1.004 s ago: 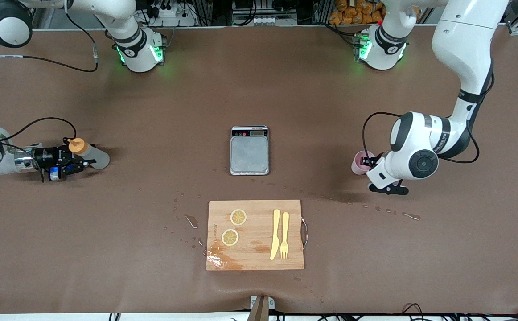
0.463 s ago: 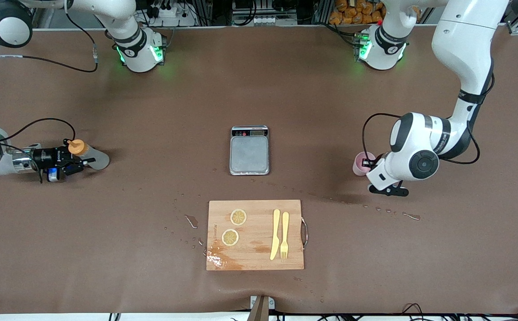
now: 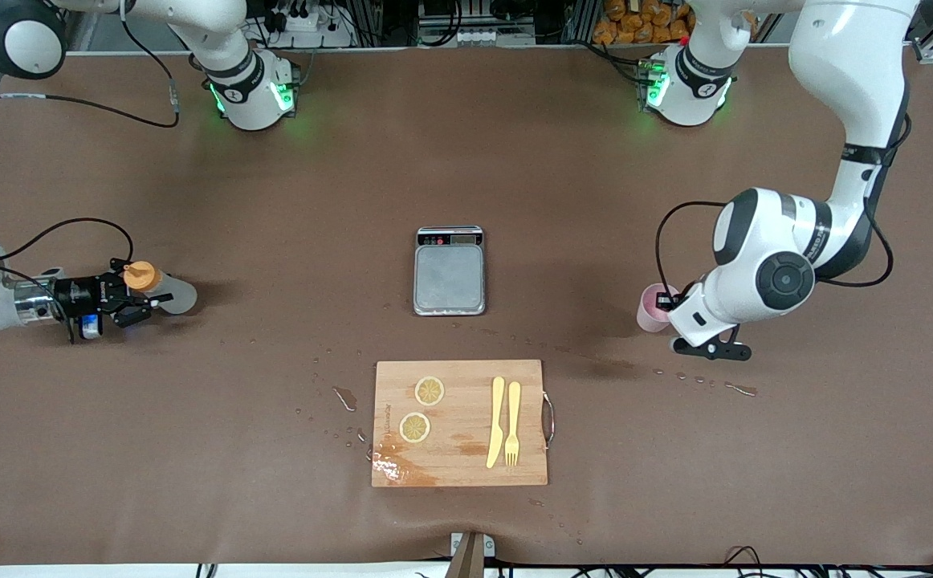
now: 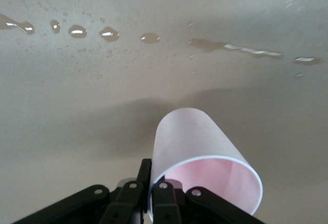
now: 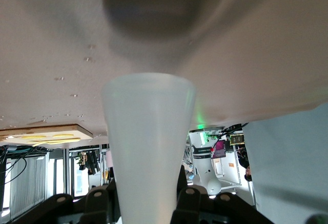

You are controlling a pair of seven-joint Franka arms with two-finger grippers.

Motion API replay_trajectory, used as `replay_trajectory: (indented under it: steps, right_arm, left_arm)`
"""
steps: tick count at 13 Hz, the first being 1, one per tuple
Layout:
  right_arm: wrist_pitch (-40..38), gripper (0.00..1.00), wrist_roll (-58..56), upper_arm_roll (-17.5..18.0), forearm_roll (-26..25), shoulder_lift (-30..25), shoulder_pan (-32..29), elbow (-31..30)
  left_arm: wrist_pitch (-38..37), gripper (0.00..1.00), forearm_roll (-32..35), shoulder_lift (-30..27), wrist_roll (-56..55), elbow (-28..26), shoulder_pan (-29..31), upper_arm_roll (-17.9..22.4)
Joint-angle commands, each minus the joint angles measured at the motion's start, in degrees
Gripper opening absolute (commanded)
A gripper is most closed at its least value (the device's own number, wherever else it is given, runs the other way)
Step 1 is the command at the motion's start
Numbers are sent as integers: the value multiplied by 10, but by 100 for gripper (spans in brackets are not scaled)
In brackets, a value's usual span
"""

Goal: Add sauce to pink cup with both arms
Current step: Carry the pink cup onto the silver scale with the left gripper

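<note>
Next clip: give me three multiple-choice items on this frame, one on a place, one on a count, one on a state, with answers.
1. Where are the knife and fork?
A. On the cutting board
B. On the scale
C. In the pink cup

2. How many lemon slices?
A. One
B. Two
C. Four

3. The left gripper is:
A. Open over the scale
B. Shut on the pink cup
C. Shut on the sauce

Answers:
1 A: knife and fork lie on the cutting board.
2 B: lemon slices number two.
3 B: left gripper pinches the pink cup rim.
</note>
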Motion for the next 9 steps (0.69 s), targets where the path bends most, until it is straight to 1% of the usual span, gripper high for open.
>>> replay_trajectory:
  steps: [1, 5, 7, 9]
  right_arm:
    - [-5, 35, 49, 0, 17, -45, 22, -9]
    - [2, 34, 94, -1, 18, -80, 47, -9]
    - [10, 33, 130, -3, 18, -110, 69, -10]
    - [16, 33, 163, -3, 17, -124, 80, -12]
  left_arm:
    - [-8, 0, -2, -29, -73, 3, 3, -31]
    - [-8, 0, -43, -21, -205, 39, -4, -105]
    - [-8, 0, -61, -8, -269, 67, -15, -139]
    - [-7, 0, -69, 4, -335, 88, -47, -151]
